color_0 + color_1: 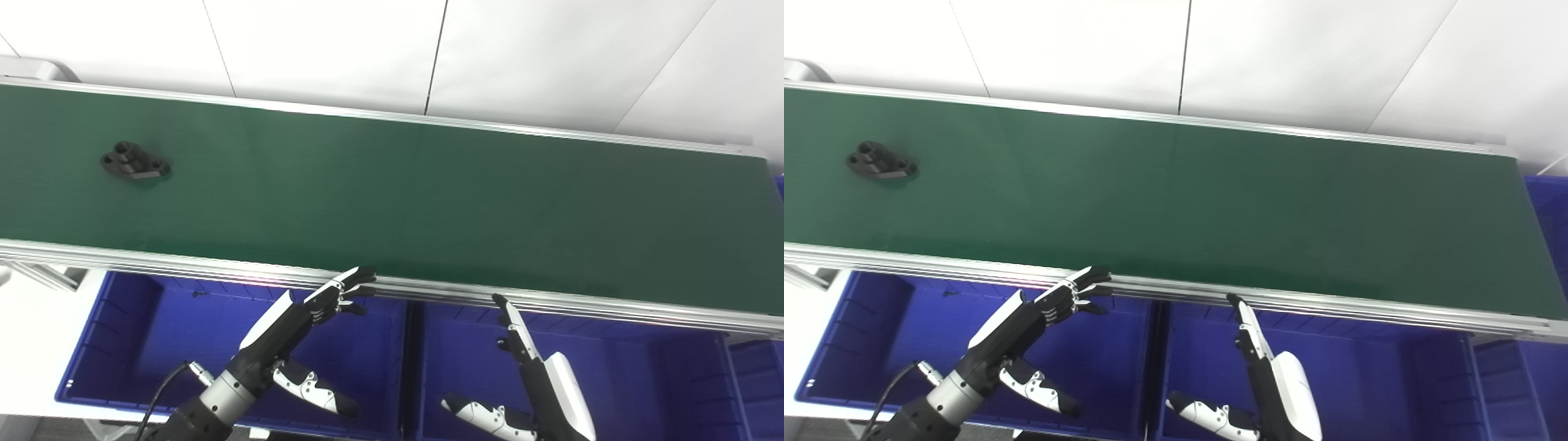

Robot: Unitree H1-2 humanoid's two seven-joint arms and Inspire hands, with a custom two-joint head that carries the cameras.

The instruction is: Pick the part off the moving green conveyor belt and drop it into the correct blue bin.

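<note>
Part (135, 162), black lobed flange, lies on matte green belt (429, 202).

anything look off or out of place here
Nothing stands out. One black part lies flat on the belt, far left, alone. Both hands, left and right, hover open over the blue bins below the belt's near rail, holding nothing. No spill or damage shows.

white panelled wall (520, 55), dark seams, even light
</note>
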